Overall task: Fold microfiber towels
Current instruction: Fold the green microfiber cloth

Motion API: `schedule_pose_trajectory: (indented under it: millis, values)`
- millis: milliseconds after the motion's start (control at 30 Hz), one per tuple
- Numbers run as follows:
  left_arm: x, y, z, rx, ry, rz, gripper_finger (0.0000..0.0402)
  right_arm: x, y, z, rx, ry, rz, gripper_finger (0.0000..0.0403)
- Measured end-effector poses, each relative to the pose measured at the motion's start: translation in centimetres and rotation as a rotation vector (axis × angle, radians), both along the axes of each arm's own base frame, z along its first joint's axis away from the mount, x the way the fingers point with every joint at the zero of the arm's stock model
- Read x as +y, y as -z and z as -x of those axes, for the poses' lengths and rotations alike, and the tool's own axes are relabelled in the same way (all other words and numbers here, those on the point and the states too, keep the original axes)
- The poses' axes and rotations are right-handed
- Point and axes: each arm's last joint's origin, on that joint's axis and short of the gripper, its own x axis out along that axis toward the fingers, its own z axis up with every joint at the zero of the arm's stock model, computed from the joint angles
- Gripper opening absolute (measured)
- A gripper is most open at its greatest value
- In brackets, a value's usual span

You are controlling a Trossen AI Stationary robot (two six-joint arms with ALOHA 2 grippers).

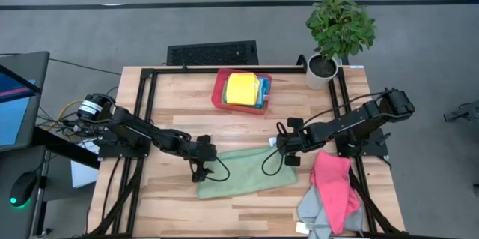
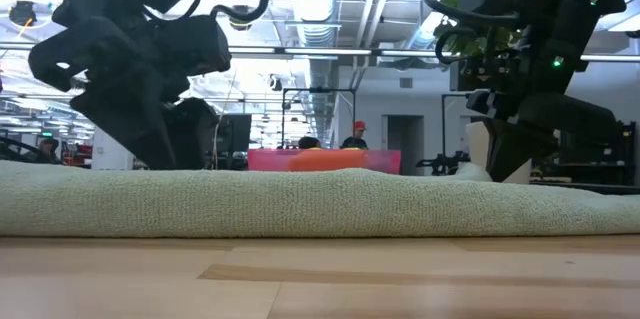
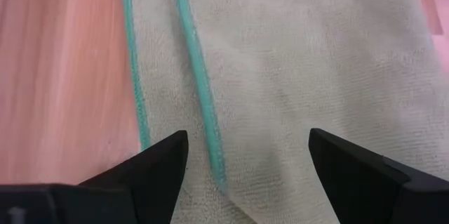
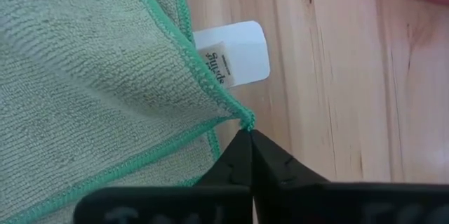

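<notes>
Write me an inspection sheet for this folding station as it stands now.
Surface: wooden table, bare along the middle of the near edge.
Job's things: green towel lies folded over mid-table; pink towel heaped on grey towel at the right near corner; yellow towel tops the stack in the red tray.
Clutter: potted plant at the far right corner.
Grippers: left gripper over the green towel's left end, jaws open; right gripper at its right corner, jaws shut.
Cables: loops hang from both wrists onto the towel.
Surroundings: people behind the table in the low view.

Pale green towel [image 1: 247, 171] with teal stitched edging, pink towel [image 1: 334, 186], red tray [image 1: 218, 93].
</notes>
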Motion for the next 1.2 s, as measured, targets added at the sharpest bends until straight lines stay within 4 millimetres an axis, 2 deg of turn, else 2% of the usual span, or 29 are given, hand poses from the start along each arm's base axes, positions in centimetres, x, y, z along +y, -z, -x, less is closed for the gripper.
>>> schedule_pose_trajectory:
  millis: [133, 433, 733, 900, 1033, 1200]
  values:
    - [0.1, 0.0, 0.0, -0.002, -0.012, -0.017, 0.0255, 0.0, 0.0, 0.0, 0.000, 0.000, 0.000, 0.0029]
    - [0.1, 0.0, 0.0, 0.000, -0.020, -0.014, 0.0113, 0.0, 0.0, 0.0, 0.000, 0.000, 0.000, 0.0013]
    - [0.1, 0.0, 0.0, 0.013, -0.046, 0.000, 0.0015, 0.0, 0.0, 0.0, 0.000, 0.000, 0.000, 0.0029]
    - [-0.1, -2.0, -0.6, 0.102, -0.075, -0.007, 0.0006, 0.0, 0.0, 0.0, 0.000, 0.000, 0.000, 0.0015]
    - [-0.6, -4.0, -0.8, 0.169, -0.076, -0.081, 0.0002, 0.0, 0.0, 0.0, 0.000, 0.001, 0.000, 0.0021]
    - [-1.0, -4.0, -0.4, 0.175, -0.089, -0.155, 0.0004, 0.0, 0.0, 0.0, -0.003, 0.010, -0.003, 0.0030]
